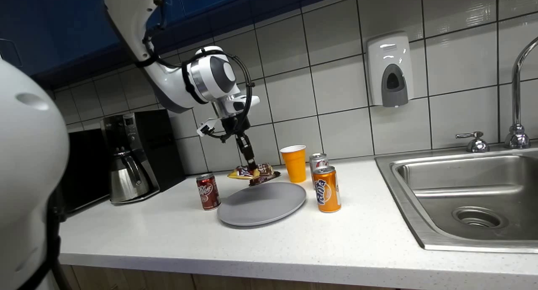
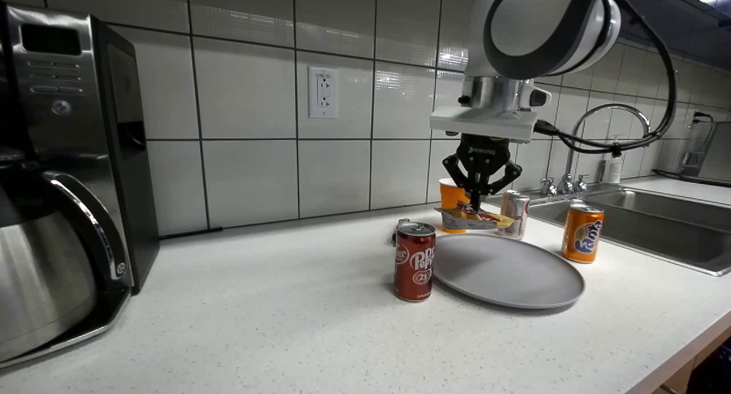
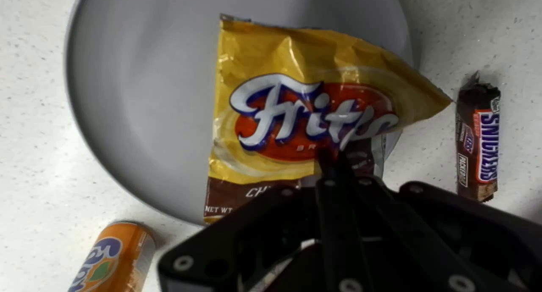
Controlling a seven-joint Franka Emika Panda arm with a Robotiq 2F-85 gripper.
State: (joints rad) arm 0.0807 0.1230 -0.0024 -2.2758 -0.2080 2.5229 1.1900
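Gripper pinches 1 Fritos bag near a gray plate.

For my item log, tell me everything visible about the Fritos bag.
The Fritos bag looks like glossy, crinkled film: yellow, brown along the bottom, with white, blue-edged lettering on a red oval. Pinched and creased in the gripper, it hangs roughly level above the counter, overlapping the plate in the wrist view.

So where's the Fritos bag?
In the wrist view, the Fritos bag is near the middle, pinched in the tool, left of the Snickers bar.
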